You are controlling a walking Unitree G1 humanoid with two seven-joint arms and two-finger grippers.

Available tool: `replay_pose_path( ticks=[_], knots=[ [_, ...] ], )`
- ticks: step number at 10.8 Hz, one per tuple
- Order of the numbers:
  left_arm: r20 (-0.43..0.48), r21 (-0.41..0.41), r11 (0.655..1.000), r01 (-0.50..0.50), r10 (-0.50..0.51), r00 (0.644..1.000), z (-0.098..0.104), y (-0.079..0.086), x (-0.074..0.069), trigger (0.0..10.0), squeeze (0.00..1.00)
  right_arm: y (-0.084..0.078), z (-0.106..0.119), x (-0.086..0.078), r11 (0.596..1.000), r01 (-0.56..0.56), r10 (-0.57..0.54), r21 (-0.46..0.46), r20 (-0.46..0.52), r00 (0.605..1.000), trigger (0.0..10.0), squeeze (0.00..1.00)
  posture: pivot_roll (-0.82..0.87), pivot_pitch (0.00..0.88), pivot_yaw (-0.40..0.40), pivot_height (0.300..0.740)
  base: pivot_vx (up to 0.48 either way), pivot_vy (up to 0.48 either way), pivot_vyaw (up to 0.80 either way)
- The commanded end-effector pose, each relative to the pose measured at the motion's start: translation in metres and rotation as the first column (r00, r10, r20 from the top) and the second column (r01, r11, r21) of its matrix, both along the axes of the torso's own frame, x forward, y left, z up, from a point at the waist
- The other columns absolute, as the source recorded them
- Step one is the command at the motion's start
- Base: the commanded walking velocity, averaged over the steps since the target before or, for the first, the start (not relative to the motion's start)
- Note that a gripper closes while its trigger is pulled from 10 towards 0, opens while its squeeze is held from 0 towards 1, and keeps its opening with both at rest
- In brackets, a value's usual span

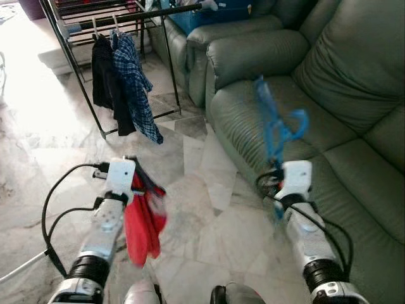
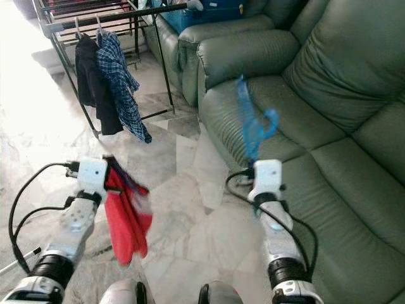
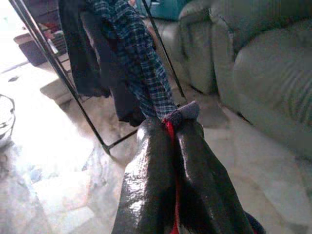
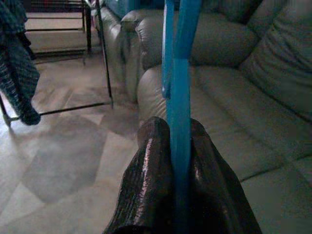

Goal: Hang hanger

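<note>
A blue plastic hanger (image 1: 275, 130) stands upright in front of the sofa, with my right gripper (image 4: 173, 129) shut on its lower bar (image 4: 179, 97). My left gripper (image 3: 168, 127) is shut on a red garment (image 1: 140, 221), which hangs down from it over the marble floor. Ahead to the left stands a black clothes rack (image 1: 171, 11), some way beyond both grippers. A dark garment (image 1: 104, 79) and a blue plaid shirt (image 1: 134, 82) hang on hangers from it.
A grey-green leather sofa (image 1: 329, 95) runs along the right side, close to my right arm. A blue box (image 1: 190, 19) sits on the armchair behind the rack. Open marble floor (image 1: 196, 183) lies between me and the rack. Black cables loop beside my left arm (image 1: 57, 196).
</note>
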State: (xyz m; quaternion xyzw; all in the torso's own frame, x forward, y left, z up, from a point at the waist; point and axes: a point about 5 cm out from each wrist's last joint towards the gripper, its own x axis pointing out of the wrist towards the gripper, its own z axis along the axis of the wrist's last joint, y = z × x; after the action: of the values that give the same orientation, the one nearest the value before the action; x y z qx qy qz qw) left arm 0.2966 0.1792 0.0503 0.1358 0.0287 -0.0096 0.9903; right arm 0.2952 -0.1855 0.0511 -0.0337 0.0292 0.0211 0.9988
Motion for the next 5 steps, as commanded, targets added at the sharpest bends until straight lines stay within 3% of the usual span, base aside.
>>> replay_pose_path(
  ticks=[1, 3, 4, 5],
  knots=[
    [0.039, 0.002, 1.000, -0.009, 0.009, 0.999, 0.007, -0.001, 0.003, 10.0, 0.00, -0.001, 0.007, 0.002, 1.000, 0.005, -0.005, 0.004, 0.034, 0.999, 10.0, 0.00, 0.00, 0.000, -0.040, 0.740, 0.000, 0.000, 0.00],
    [0.058, -0.015, 1.000, 0.004, -0.003, 0.998, 0.012, -0.002, 0.010, 10.0, 0.00, -0.001, 0.000, 0.002, 0.999, -0.013, 0.013, -0.035, 0.000, 1.000, 10.0, 0.00, 0.00, 0.000, -0.043, 0.740, 0.000, 0.000, 0.00],
    [0.045, -0.008, 0.997, 0.076, -0.075, 0.996, 0.012, -0.007, 0.009, 10.0, 0.00, 0.000, -0.008, -0.001, 0.994, -0.064, 0.059, -0.088, -0.055, 0.997, 10.0, 0.00, 0.00, 0.009, -0.044, 0.740, 0.000, 0.000, 0.00],
    [0.023, 0.078, 0.969, 0.233, -0.235, 0.972, 0.012, -0.013, 0.005, 10.0, 0.00, -0.005, -0.024, -0.008, 0.982, -0.149, 0.125, -0.115, -0.197, 0.973, 10.0, 0.00, -0.01, 0.033, -0.041, 0.740, 0.000, 0.000, 0.00]
  ],
)
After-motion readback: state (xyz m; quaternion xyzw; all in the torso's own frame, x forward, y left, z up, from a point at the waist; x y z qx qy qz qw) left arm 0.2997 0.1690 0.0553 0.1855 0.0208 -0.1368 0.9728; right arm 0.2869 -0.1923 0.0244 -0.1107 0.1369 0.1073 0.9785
